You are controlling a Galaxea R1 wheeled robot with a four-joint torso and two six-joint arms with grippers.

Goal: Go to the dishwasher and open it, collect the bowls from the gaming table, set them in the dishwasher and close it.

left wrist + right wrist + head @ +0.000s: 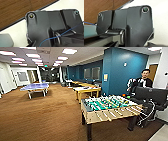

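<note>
Football table (110, 108) is the closest thing in the head view, sitting right of centre on brown wood-pattern floor (42, 117): green field with rows of white and green player figures, rods across it, pale wooden sides, dark legs. Something small and orange-red (123, 95) sits at its far edge; can't tell what it is. Just behind the table on the right is a dark monitor with pale cables (145, 114) hanging off it, and a person (142, 80) in dark clothing sits behind that, against the blue wall (120, 69). A second table with a pale top and yellow-wood frame (86, 90) stands further back, apart from the football table. A blue table-tennis table (35, 87) is well off to the left in the open room. Ceiling light panels (68, 51) run down the room. At the bottom right corner the brown floor gives way to a pale floor strip (160, 134). Wrist views: both look down past the arm's own dark plate at the same seam, brown floor on one side, pale floor (16, 30) on the other, dark edging strip (12, 22) between them. A thin blue cable (70, 29) crosses the left wrist view. Jaws, left and right: can't tell their state from these pictures, nothing visibly held.
</note>
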